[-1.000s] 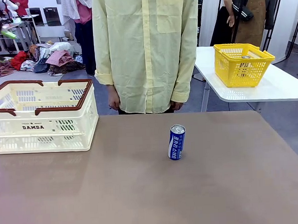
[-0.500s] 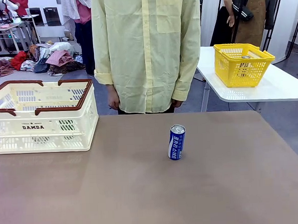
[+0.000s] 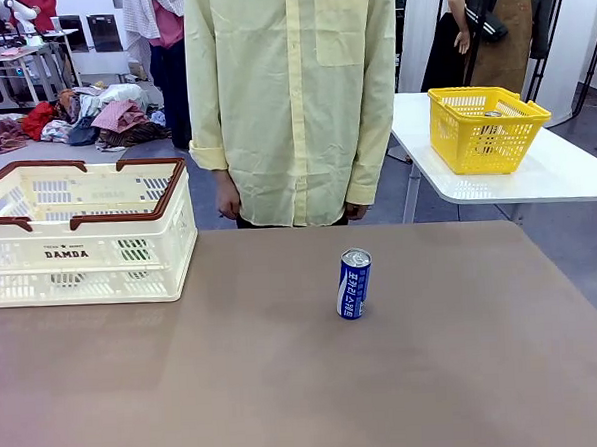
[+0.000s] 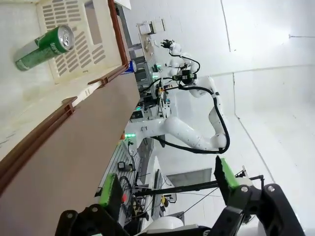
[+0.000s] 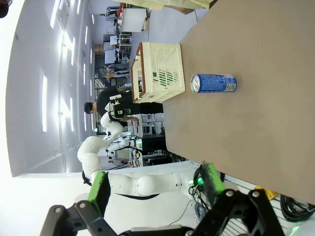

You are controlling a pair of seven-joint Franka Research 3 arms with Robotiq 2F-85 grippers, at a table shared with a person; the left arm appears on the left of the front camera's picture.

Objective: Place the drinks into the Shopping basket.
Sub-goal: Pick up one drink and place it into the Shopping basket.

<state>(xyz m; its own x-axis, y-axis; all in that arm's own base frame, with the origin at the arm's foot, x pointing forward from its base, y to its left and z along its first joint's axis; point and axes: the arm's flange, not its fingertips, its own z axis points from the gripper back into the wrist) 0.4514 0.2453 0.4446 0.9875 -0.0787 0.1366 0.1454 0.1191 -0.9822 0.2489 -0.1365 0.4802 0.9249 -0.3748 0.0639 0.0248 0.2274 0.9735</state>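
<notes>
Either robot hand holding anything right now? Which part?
Nothing held: left hand and right hand both open, empty. The blue can stands alone on the table; the green can lies in the Shopping basket.

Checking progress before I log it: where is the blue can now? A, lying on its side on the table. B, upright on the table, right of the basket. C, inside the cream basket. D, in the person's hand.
B: the blue can stands upright on the table, apart from the Shopping basket to its left.
</notes>
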